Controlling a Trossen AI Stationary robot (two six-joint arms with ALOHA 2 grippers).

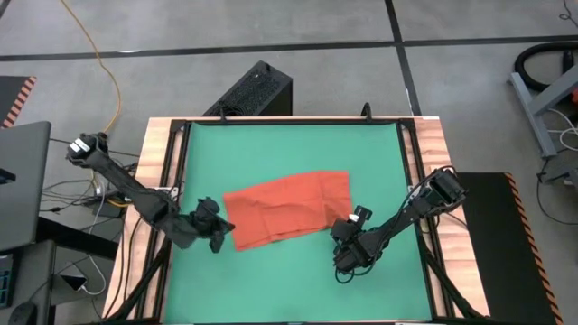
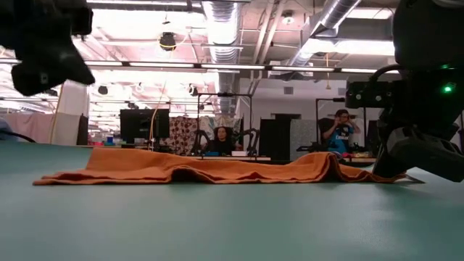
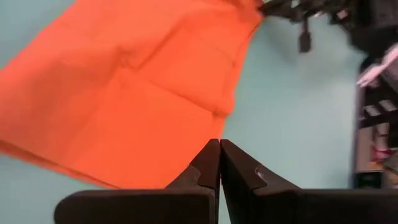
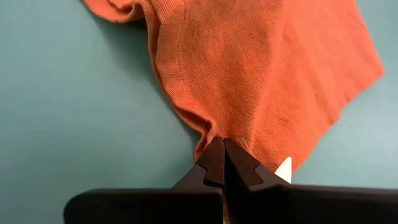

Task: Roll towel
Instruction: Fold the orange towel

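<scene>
Towel [image 1: 287, 208] is spread nearly flat, with low wrinkles, around the middle of the green table mat [image 1: 289, 149], its long side running left to right. The left gripper [image 3: 219, 155] is moving in the air by the towel's left edge, fingers pressed together with nothing between them. The right gripper [image 4: 222, 152] is set at the towel's right near edge, clenched on a pinch of the cloth, beside a small white tag [image 4: 284, 168]. Seated people are seen in the room beyond the table.
</scene>
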